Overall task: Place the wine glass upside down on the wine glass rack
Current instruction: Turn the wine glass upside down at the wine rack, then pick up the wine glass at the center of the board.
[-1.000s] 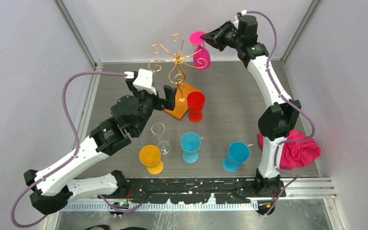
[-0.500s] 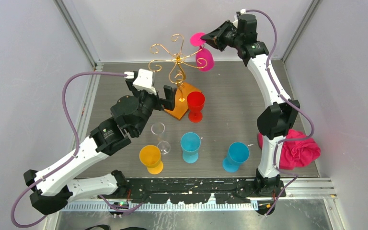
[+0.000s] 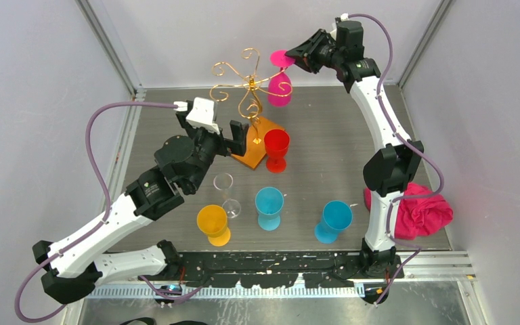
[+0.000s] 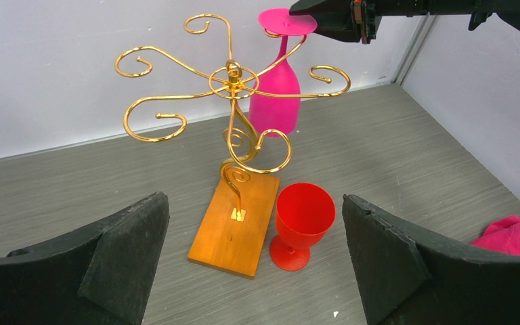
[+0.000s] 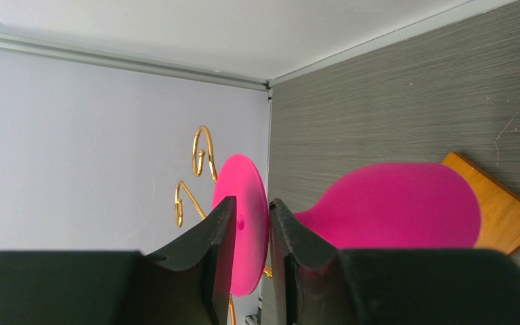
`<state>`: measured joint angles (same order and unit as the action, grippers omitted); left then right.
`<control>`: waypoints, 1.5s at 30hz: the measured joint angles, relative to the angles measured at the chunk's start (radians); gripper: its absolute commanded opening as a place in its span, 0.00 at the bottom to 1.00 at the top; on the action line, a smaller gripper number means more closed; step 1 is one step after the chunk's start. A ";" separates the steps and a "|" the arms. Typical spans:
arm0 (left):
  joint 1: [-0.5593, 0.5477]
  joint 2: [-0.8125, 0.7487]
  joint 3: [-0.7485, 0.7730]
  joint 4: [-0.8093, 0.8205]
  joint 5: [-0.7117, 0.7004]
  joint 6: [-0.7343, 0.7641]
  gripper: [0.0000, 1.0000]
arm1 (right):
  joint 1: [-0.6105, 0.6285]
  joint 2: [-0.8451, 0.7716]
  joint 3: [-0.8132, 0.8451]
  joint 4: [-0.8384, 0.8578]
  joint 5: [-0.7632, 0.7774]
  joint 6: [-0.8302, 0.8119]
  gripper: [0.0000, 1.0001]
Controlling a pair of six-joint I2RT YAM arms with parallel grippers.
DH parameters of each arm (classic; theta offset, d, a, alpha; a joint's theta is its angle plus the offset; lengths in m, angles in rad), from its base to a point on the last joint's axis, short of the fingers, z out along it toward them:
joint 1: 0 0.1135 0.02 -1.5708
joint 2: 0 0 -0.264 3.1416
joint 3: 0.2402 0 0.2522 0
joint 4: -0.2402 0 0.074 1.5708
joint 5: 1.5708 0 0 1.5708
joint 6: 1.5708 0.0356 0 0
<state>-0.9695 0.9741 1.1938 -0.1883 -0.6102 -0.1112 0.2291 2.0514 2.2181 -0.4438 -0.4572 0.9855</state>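
Note:
The pink wine glass (image 3: 279,90) hangs upside down and plumb from an arm of the gold wire wine glass rack (image 3: 247,84). Its foot rests on the wire in the left wrist view (image 4: 274,95). The rack's orange-brown wooden base (image 4: 233,220) lies below. My right gripper (image 3: 292,59) is at the glass's foot. In the right wrist view its jaws (image 5: 252,217) stand slightly apart around the foot disc (image 5: 244,223), which is not clamped flat. My left gripper (image 3: 227,139) is wide open and empty, high in front of the rack base (image 4: 254,257).
A red glass (image 3: 276,149) stands upright beside the rack base. A clear glass (image 3: 225,189), a yellow glass (image 3: 213,223), a teal glass (image 3: 269,206) and a blue glass (image 3: 333,220) stand nearer the arms. A pink cloth (image 3: 420,210) lies at the right edge.

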 measured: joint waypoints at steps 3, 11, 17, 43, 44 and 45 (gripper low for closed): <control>0.000 0.000 0.000 0.000 0.000 0.000 1.00 | 0.000 0.000 0.000 -0.002 0.003 -0.008 0.39; 0.000 0.000 0.000 0.000 -0.001 0.000 1.00 | 0.000 0.000 0.000 -0.003 0.011 -0.016 0.44; 0.000 0.000 0.000 0.000 -0.010 0.000 1.00 | 0.000 0.000 0.000 -0.003 0.022 -0.021 0.46; 0.000 -0.006 0.021 -0.149 0.002 -0.040 1.00 | -0.018 -0.235 -0.191 -0.007 0.142 -0.100 0.53; 0.000 -0.006 0.031 -0.166 0.009 -0.043 1.00 | -0.020 -0.263 -0.217 -0.009 0.154 -0.107 0.53; 0.000 -0.006 0.037 -0.178 0.013 -0.046 1.00 | -0.020 -0.288 -0.241 -0.010 0.166 -0.115 0.53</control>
<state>-0.9695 0.9680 1.2312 -0.3660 -0.5972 -0.1574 0.2089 1.7630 1.9774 -0.4538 -0.2909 0.8707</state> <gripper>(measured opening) 0.996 0.526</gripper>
